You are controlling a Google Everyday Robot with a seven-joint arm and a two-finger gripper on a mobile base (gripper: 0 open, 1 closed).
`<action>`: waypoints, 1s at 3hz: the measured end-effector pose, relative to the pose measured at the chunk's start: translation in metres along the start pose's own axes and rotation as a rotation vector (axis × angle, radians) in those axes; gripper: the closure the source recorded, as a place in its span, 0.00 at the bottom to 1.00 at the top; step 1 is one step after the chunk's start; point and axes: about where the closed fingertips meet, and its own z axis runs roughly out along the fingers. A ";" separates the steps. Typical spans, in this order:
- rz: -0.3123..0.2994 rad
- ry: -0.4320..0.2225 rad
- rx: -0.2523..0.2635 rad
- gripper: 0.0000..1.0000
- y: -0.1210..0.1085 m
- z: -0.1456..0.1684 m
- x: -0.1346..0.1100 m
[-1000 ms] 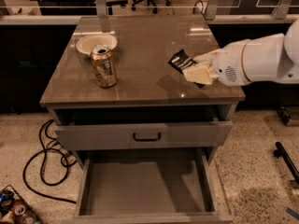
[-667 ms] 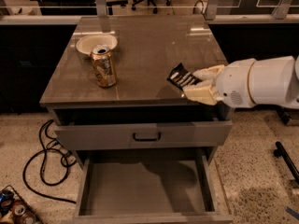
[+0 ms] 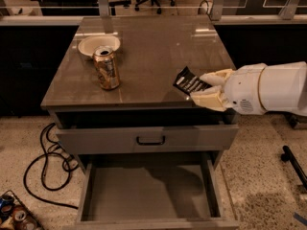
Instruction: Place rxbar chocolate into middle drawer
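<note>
Your hand (image 3: 202, 88) sits at the near right edge of the counter (image 3: 153, 37), its two pale fingers (image 3: 214, 76) closed on the right end of the rxbar chocolate (image 3: 188, 82). The bar is off the surface and tilted, with its free end pointing left and far. Below, the middle drawer (image 3: 86, 191) is pulled out towards you and its flat grey floor is bare.

Expect the bar to be light and fairly stiff, with a slick wrapper. Held by one end, it could pivot or slip in the grip if you swing fast. A hold nearer the middle of its flat faces would be steadier, but the present one looks good enough for a short carry.

The drawer front with the black handle (image 3: 150, 140) juts out between counter and drawer, so bring the hand nearer before you lower it. The gold can (image 3: 106, 69) and the bowl (image 3: 98, 45) stand close together on the left.
</note>
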 end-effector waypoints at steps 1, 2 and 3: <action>-0.006 -0.012 -0.050 1.00 0.018 0.011 0.023; -0.003 -0.021 -0.173 1.00 0.061 0.024 0.076; -0.004 -0.012 -0.308 1.00 0.102 0.034 0.138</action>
